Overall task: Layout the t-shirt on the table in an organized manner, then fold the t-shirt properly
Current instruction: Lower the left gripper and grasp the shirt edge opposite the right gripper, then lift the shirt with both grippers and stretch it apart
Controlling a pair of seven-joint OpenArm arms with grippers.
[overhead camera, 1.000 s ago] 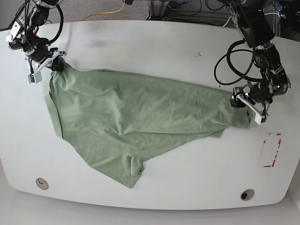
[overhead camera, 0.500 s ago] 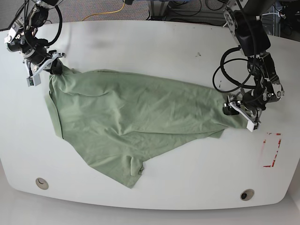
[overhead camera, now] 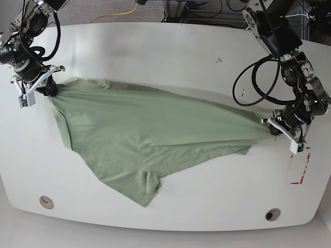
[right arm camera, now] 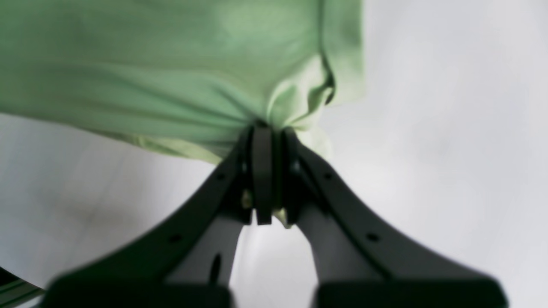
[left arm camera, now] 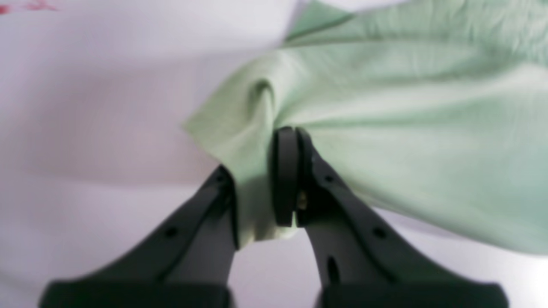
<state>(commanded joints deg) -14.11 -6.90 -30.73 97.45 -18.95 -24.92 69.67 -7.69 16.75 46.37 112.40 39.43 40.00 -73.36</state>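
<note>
The pale green t-shirt (overhead camera: 155,134) lies stretched across the white table (overhead camera: 165,46), pulled taut between my two grippers. At the base view's right, my left gripper (overhead camera: 274,129) is shut on one corner of the cloth. The left wrist view shows the t-shirt (left arm camera: 406,107) bunched between the left gripper (left arm camera: 254,171) fingers. At the base view's left, my right gripper (overhead camera: 47,90) is shut on the opposite corner. The right wrist view shows the t-shirt (right arm camera: 150,64) pinched in the right gripper (right arm camera: 267,132). A sleeve (overhead camera: 147,186) points toward the table's front edge.
A red rectangular marking (overhead camera: 299,165) sits just below my left gripper. Two round grommet holes (overhead camera: 46,202) (overhead camera: 272,214) lie near the front edge. A black cable loop (overhead camera: 253,77) hangs from the left arm. A yellow cable (overhead camera: 119,13) runs behind the table.
Both grippers have moved outward and slightly toward the front with their corners. The shirt's top edge is now pulled into a straighter, tauter line.
</note>
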